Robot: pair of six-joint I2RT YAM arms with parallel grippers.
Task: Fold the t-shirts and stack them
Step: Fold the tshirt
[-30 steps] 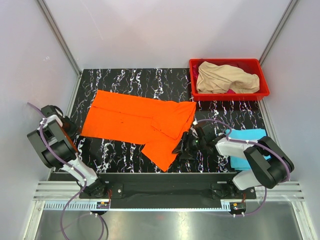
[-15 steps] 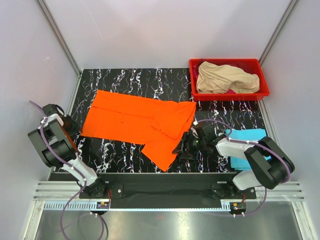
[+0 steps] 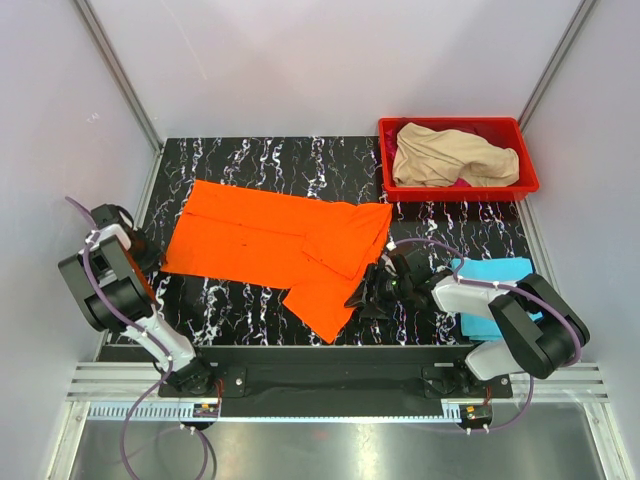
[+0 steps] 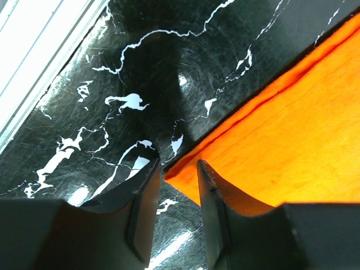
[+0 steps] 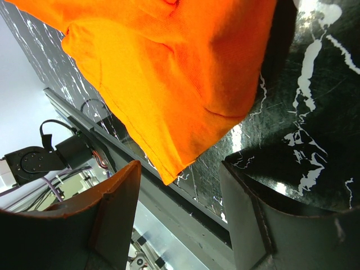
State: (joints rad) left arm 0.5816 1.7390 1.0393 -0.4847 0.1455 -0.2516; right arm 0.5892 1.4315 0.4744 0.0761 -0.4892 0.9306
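A bright orange t-shirt (image 3: 270,245) lies spread across the black marbled table (image 3: 260,160), with a flap folded over at its right end. My left gripper (image 3: 146,260) is low at the shirt's near-left corner. In the left wrist view its jaws (image 4: 180,169) stand a narrow gap apart, and the orange corner (image 4: 281,140) lies just at the tips. My right gripper (image 3: 358,296) is open beside the shirt's lower-right flap (image 5: 169,73), with nothing between its fingers (image 5: 180,166). A light blue t-shirt (image 3: 497,270) lies folded under the right arm. A beige t-shirt (image 3: 450,155) fills the bin, with a bit of magenta (image 3: 463,184) under it.
A red plastic bin (image 3: 528,170) stands at the back right corner of the table. Pale walls with metal posts close in the sides and back. A metal rail (image 3: 330,385) with the arm bases runs along the near edge.
The left gripper's jaws have narrowed, and the left arm has shifted slightly towards the shirt's corner. The right arm and the shirts have not visibly moved.
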